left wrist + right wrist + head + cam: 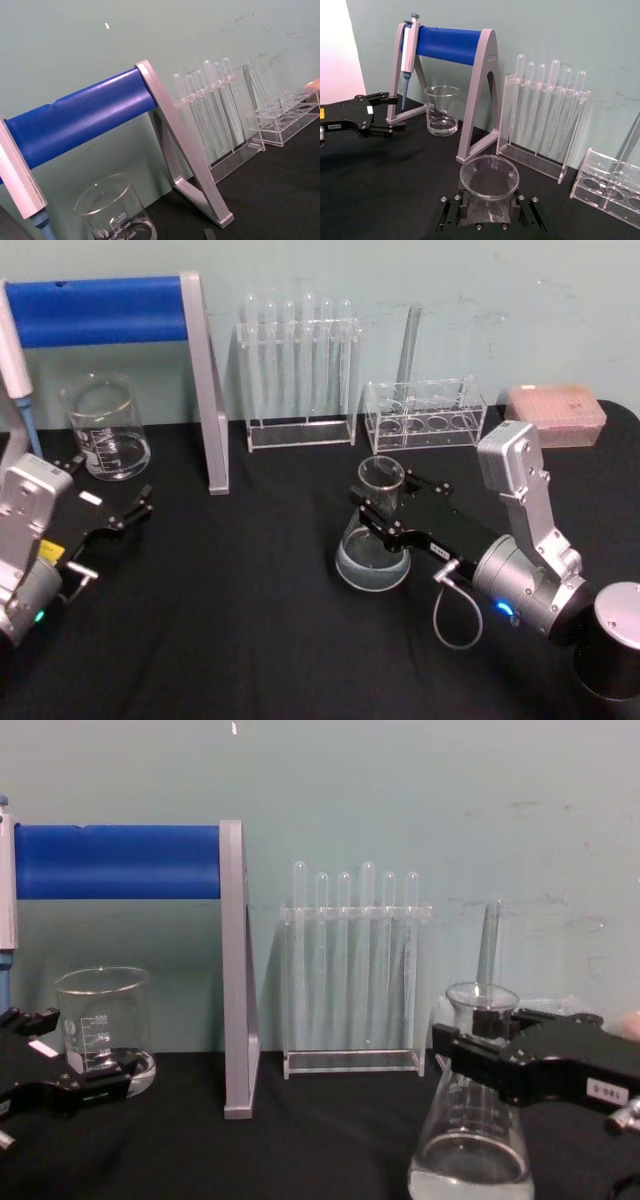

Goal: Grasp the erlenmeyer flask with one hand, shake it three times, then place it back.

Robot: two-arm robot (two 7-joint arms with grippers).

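The erlenmeyer flask (372, 552), clear glass with a little clear liquid in its wide base, is held up off the table, right of the table's middle. My right gripper (390, 498) reaches in from the right and is shut on the flask's neck just below the lip. In the chest view the black jaws of the right gripper (468, 1032) cross the neck of the flask (470, 1150). The right wrist view looks down into the flask's mouth (489, 177) between the two fingers. My left gripper (108, 487) rests open at the table's left, in front of the beaker.
A glass beaker (105, 430) stands at the back left under the blue-barred pipette stand (100, 310), with a pipette (15, 370) hanging on it. Behind the flask are a test tube rack (298, 370), a low clear rack (425, 415) and a pink tip box (555, 415).
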